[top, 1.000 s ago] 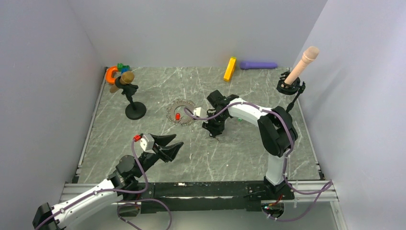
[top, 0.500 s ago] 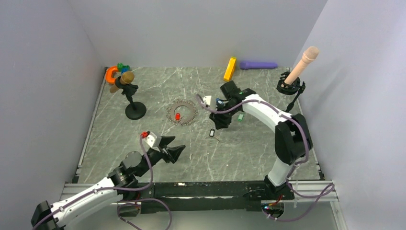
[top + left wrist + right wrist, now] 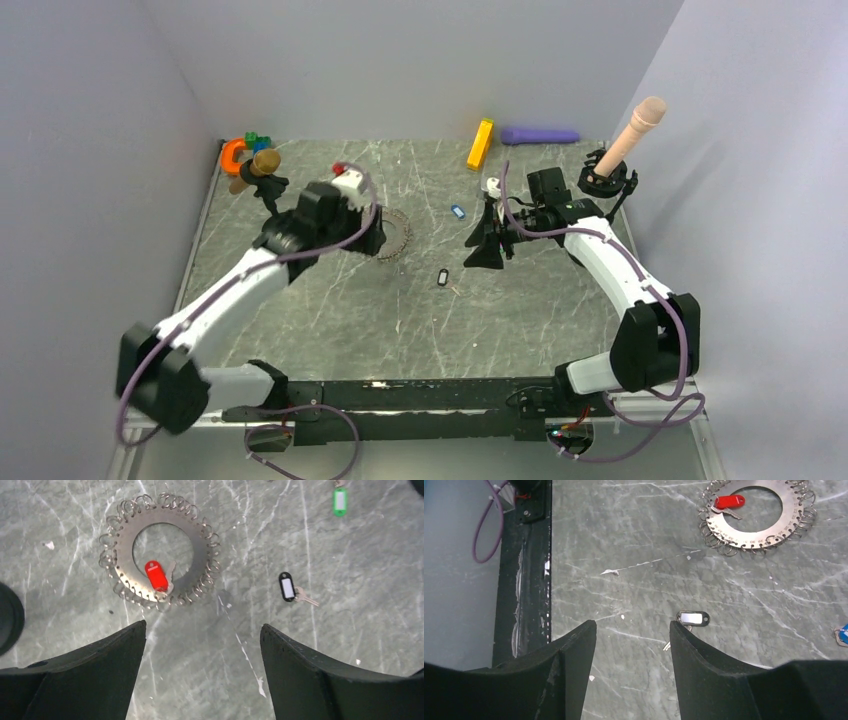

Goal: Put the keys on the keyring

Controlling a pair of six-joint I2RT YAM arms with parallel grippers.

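Observation:
The keyring [image 3: 200,545], a toothed metal loop, lies flat on the table; the top view shows only its right edge [image 3: 400,238] beside my left arm. The red key [image 3: 156,576] lies inside the loop. The black-rimmed key [image 3: 287,586] lies to its right, also seen from above [image 3: 442,278]. The green key [image 3: 339,501] lies farther off. The blue key [image 3: 457,211] lies left of my right gripper. My left gripper [image 3: 202,630] is open and empty, above the table just short of the loop. My right gripper [image 3: 633,625] is open and empty, with the black-rimmed key [image 3: 693,618] beside its right finger.
A yellow block [image 3: 480,144] and a purple object [image 3: 540,135] lie at the back. A stand with a pink microphone [image 3: 635,130] is at the back right. A stand with a brown microphone [image 3: 262,165], an orange horseshoe [image 3: 232,155] and small bricks [image 3: 257,140] are at the back left.
My left arm has swung from the near left out over the keyring. My right gripper has opened and risen away from the black-rimmed key.

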